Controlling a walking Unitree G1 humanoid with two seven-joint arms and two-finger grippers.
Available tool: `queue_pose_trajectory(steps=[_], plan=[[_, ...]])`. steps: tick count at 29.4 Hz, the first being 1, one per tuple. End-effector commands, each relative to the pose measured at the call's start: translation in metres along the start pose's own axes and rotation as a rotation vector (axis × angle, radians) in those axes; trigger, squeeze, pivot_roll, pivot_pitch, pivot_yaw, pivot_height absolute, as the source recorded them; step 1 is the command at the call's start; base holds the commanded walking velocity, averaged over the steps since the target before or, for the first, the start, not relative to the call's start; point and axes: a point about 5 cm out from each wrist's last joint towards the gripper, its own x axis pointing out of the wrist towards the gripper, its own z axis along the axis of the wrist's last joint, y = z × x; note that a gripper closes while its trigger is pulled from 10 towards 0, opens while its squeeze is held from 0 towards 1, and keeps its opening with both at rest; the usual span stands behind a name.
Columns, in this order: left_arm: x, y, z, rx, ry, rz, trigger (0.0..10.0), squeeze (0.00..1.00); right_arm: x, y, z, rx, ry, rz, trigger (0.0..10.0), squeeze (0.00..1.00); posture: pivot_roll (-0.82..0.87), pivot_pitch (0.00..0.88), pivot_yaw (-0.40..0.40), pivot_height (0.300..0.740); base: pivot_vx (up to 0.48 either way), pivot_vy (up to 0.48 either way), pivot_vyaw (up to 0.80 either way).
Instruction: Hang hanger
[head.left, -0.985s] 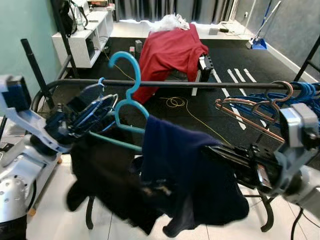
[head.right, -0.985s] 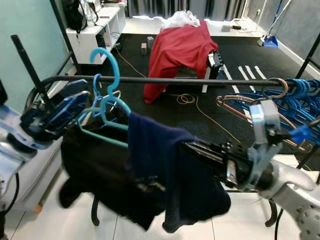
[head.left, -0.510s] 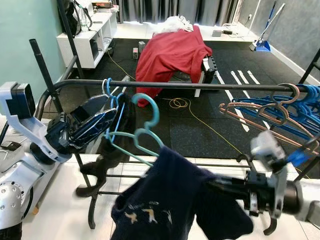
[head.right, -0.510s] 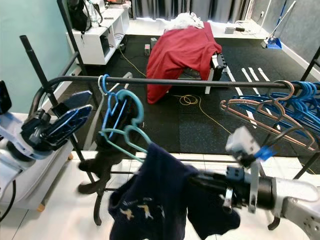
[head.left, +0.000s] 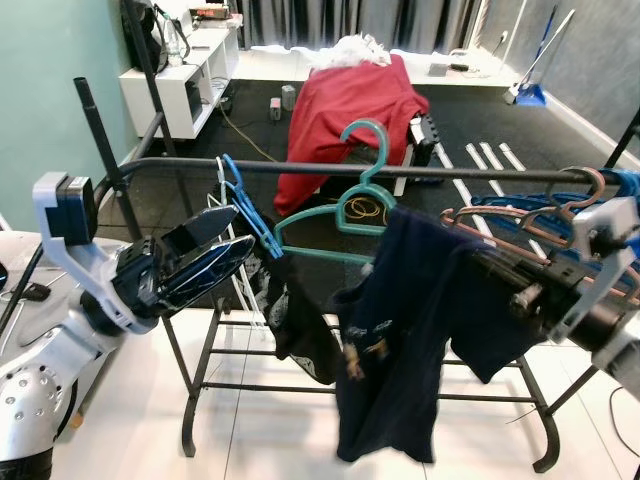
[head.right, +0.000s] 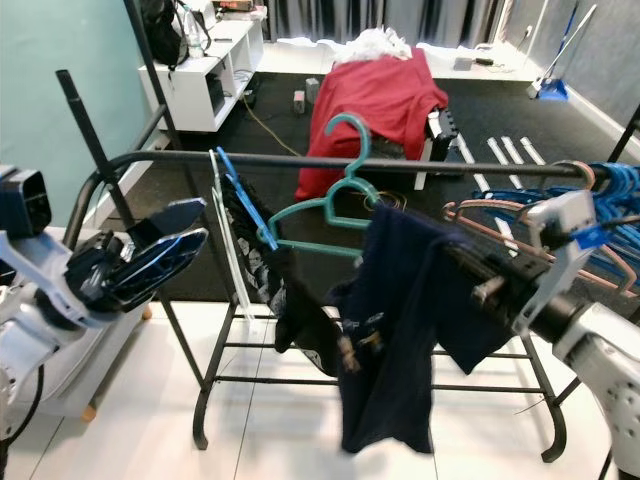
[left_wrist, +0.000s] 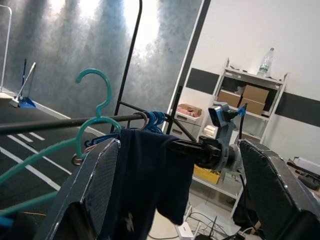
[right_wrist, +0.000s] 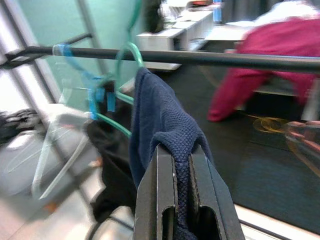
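Holding the navy garment (head.left: 400, 330), the right gripper (right_wrist: 176, 192) pinches its fabric on the teal hanger (head.left: 345, 205).
Hanger's hook sits up by the black rail (head.left: 450, 173), touching unclear; left gripper (head.left: 205, 272) hangs spread apart nearby.

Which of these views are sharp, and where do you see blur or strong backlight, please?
Left and right eye views: sharp except for the motion-blurred right gripper and navy garment, evenly lit, the teal hanger crisp. Left wrist view: only some shine high on the wall behind the rail. Right wrist view: background soft and smeared, the navy garment in the right pincer sharp.
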Motion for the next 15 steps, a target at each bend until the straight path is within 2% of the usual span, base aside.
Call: queue_pose_trajectory(steps=[1, 2, 3, 4, 5, 6, 7, 9, 11, 12, 15], plan=[[0.001, -0.002, -0.003, -0.007, 0.015, -0.012, 10.0, 0.0, -0.002, -0.007, 0.008, -0.031, -0.054, -0.066, 0.0, 0.0, -0.11, 0.0, -0.014, 0.74, 0.0, 0.0, 0.0], [0.002, -0.002, -0.004, -0.01, 0.017, -0.015, 10.0, 0.0, -0.001, -0.011, 0.005, -0.055, -0.059, -0.13, 0.0, 0.0, -0.11, 0.0, -0.012, 0.74, 0.0, 0.0, 0.0], [0.002, -0.002, -0.004, -0.01, 0.017, -0.015, 10.0, 0.0, -0.001, -0.011, 0.005, -0.055, -0.059, -0.13, 0.0, 0.0, -0.11, 0.0, -0.012, 0.74, 0.0, 0.0, 0.0], [0.003, -0.003, -0.005, -0.014, 0.018, -0.017, 10.0, 0.0, 0.002, -0.007, 0.0, -0.114, -0.037, -0.13, 0.0, 0.0, -0.11, 0.0, -0.01, 0.74, 0.0, 0.0, 0.0], [0.003, -0.003, -0.005, -0.014, 0.018, -0.017, 10.0, 0.0, 0.002, -0.007, 0.0, -0.114, -0.037, -0.13, 0.0, 0.0, -0.11, 0.0, -0.01, 0.74, 0.0, 0.0, 0.0], [0.002, -0.003, -0.007, -0.02, 0.022, -0.017, 10.0, 0.0, 0.005, 0.001, -0.001, -0.124, -0.042, -0.102, 0.0, 0.0, -0.11, 0.0, -0.012, 0.74, 0.0, 0.0, 0.0], [0.002, -0.003, -0.007, -0.02, 0.022, -0.017, 10.0, 0.0, 0.005, 0.001, -0.001, -0.124, -0.042, -0.102, 0.0, 0.0, -0.11, 0.0, -0.012, 0.74, 0.0, 0.0, 0.0], [0.003, -0.005, -0.011, -0.032, 0.029, -0.02, 10.0, 0.0, 0.01, 0.007, 0.011, -0.041, -0.113, -0.055, 0.0, 0.0, -0.11, 0.0, -0.011, 0.74, 0.0, 0.0, 0.0], [0.004, -0.005, -0.013, -0.035, 0.036, -0.024, 10.0, 0.0, 0.011, 0.01, 0.015, -0.042, -0.112, -0.019, 0.0, 0.0, -0.11, 0.003, -0.011, 0.74, 0.0, 0.0, 0.0], [0.006, -0.006, -0.015, -0.037, 0.04, -0.026, 10.0, 0.0, 0.012, 0.014, 0.014, -0.071, -0.086, 0.027, 0.0, 0.0, -0.11, 0.003, -0.012, 0.74, 0.0, 0.0, 0.0], [0.009, -0.007, -0.018, -0.038, 0.054, -0.03, 10.0, 0.0, 0.015, 0.025, -0.001, -0.339, 0.072, 0.103, 0.0, 0.0, -0.11, 0.006, -0.013, 0.74, 0.0, 0.0, 0.0]])
